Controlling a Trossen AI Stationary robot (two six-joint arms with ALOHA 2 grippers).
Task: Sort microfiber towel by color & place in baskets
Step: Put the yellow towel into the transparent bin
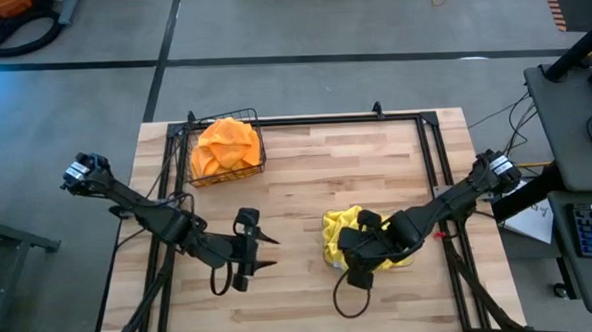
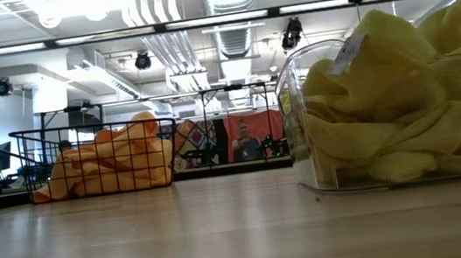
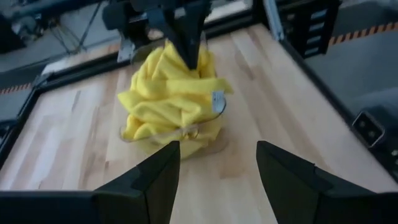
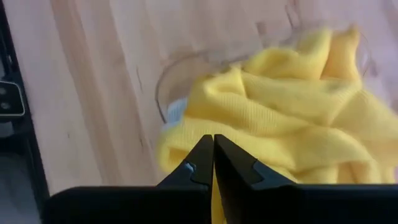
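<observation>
While the wooden table carries both containers well apart, the dark wire basket at its far left part holds a heap of orange towels. The clear plastic bin, nearer the right side, is piled above its rim with yellow towels. The right gripper hangs over that yellow pile, its fingers pressed together with no cloth visibly between them. The left gripper hovers above bare wood beside the bin, pointing at it, fingers spread apart and empty.
</observation>
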